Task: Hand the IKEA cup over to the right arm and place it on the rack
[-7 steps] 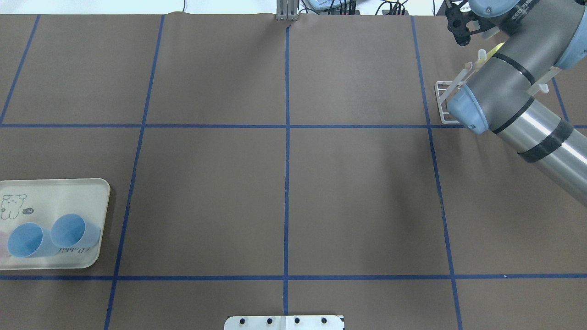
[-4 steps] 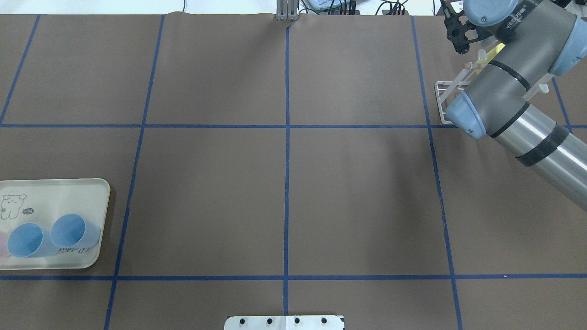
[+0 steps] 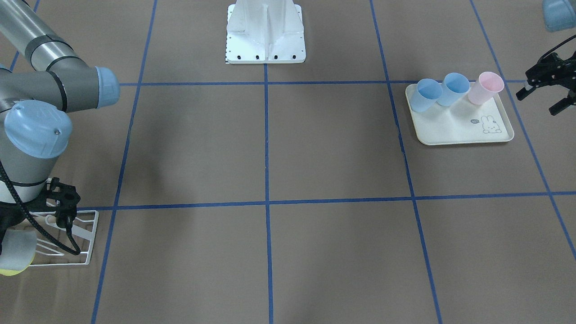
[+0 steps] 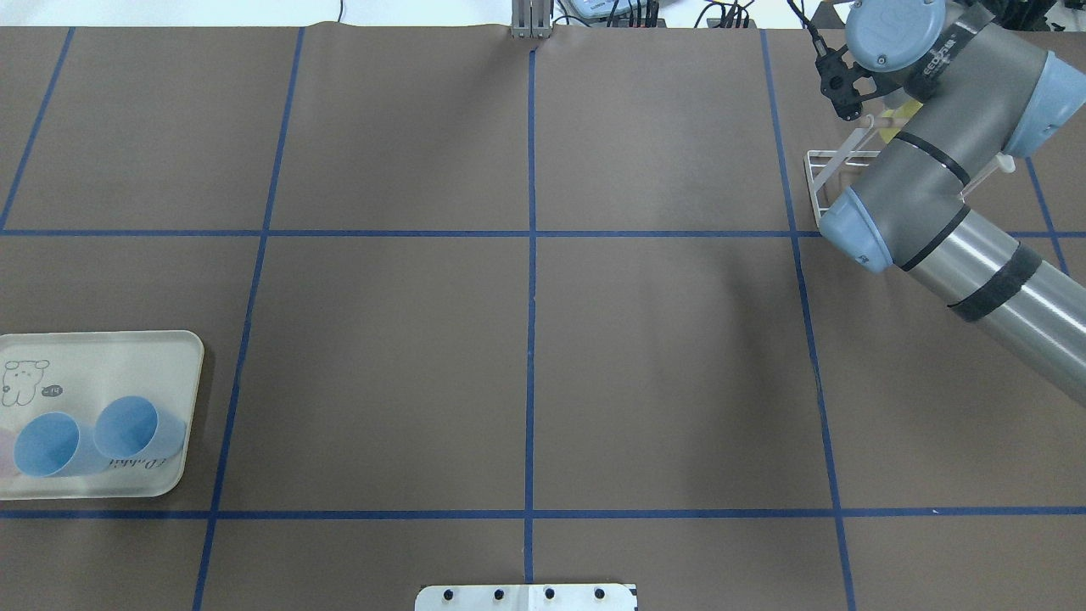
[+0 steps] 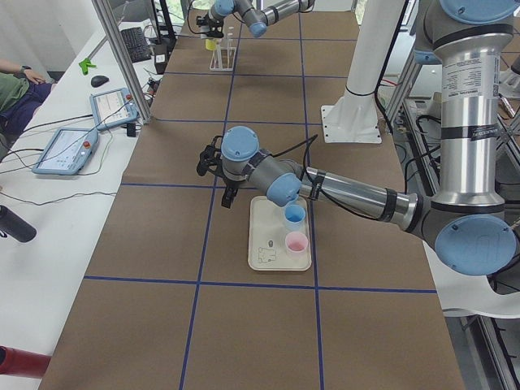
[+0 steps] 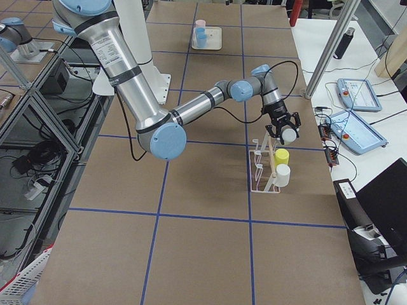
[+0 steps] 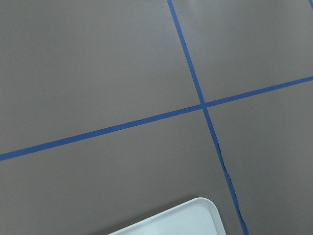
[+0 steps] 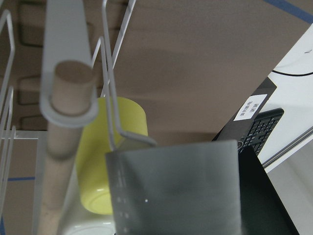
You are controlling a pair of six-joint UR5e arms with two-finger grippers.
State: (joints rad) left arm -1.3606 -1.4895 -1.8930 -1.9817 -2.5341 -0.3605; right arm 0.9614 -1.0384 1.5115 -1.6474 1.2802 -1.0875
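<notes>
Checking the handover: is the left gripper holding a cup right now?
No, in the front-facing view the left gripper hangs open and empty beside the rabbit-print tray.

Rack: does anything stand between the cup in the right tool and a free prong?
Yes. A yellow cup sits on the rack just below the held cup, a white cup beside it; prongs across the dowel look free.

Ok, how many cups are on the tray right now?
3, in a row along the robot-side edge of the tray: a blue cup, a second blue cup, then a pink cup. The front view shows the whole tray; none hidden.
</notes>
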